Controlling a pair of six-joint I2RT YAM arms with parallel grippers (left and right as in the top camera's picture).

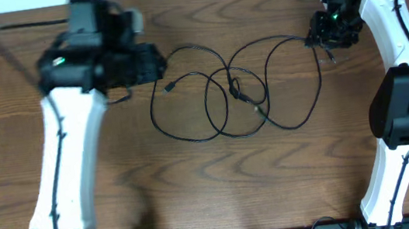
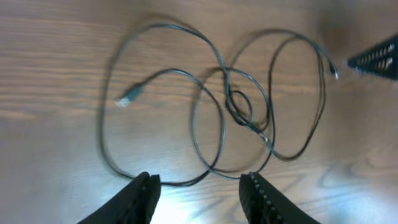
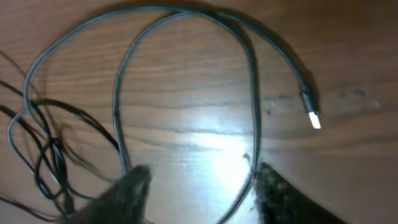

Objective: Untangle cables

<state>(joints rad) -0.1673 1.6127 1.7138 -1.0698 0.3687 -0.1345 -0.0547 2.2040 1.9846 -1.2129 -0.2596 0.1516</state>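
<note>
The black cables (image 1: 232,87) lay in tangled loops in the middle of the frame on the table (image 1: 199,201). The left gripper (image 2: 199,183) and right gripper (image 3: 199,177) had their fingers apart.

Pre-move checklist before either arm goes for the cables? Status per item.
1. Left gripper open and empty: ok.
2. Right gripper open: ok. One strand runs between its fingers, unpinched.
3. Main crossing of the cables in overhead view, between the arms: ok.
4. Free ends located: ok. Left plug lies inside a loop; right plug lies ahead of the right fingers.
5. True knot or loose overlap at the crossing: cannot tell.
</note>
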